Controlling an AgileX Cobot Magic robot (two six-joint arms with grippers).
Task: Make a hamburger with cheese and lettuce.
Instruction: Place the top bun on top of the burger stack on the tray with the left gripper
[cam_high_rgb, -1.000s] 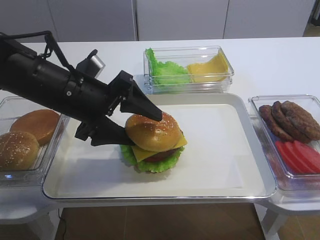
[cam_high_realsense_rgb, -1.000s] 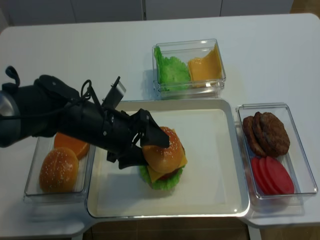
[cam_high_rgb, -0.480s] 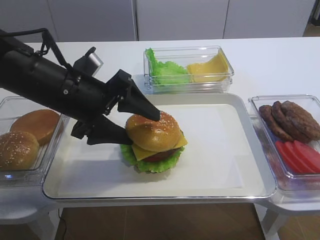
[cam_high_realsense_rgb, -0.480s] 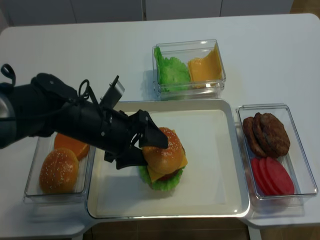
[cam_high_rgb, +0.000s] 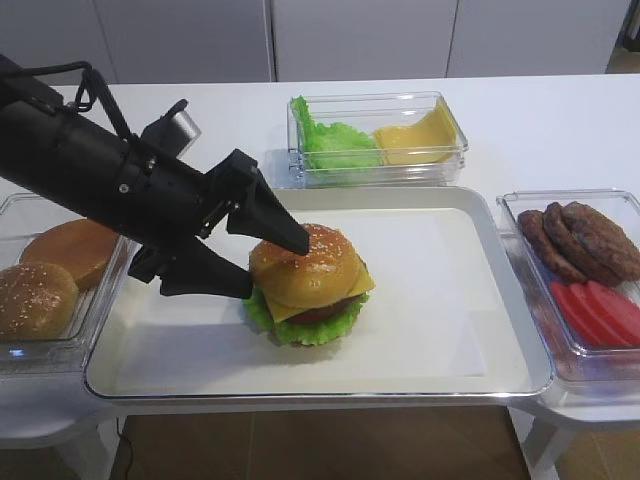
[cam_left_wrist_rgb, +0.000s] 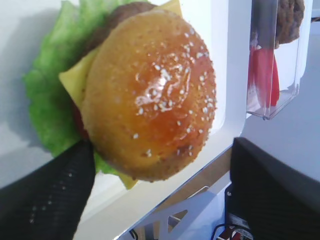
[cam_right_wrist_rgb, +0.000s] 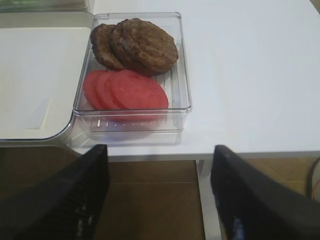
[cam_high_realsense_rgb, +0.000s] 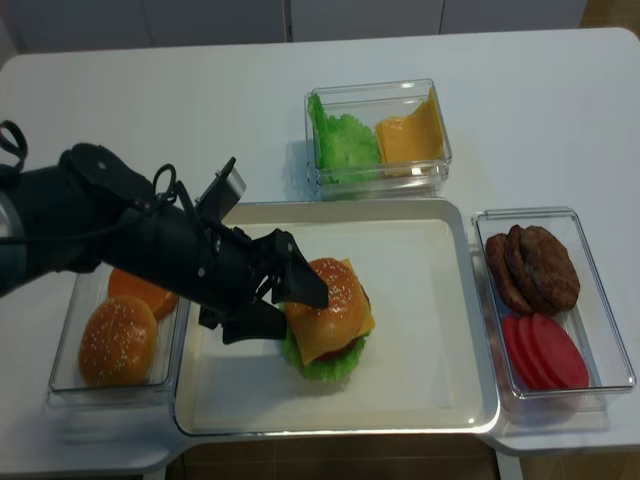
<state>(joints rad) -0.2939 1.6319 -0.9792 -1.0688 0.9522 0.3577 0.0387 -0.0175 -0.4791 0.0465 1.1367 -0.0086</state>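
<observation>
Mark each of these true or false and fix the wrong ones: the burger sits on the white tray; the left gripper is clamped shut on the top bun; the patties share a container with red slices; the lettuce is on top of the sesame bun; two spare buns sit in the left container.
1. The hamburger sits on the white tray. True.
2. The left gripper is clamped shut on the top bun. False: its jaws stand open on either side of the bun.
3. The patties share a container with red slices. True.
4. The lettuce is on top of the sesame bun. False: it lies at the bottom of the stack.
5. Two spare buns sit in the left container. True.
</observation>
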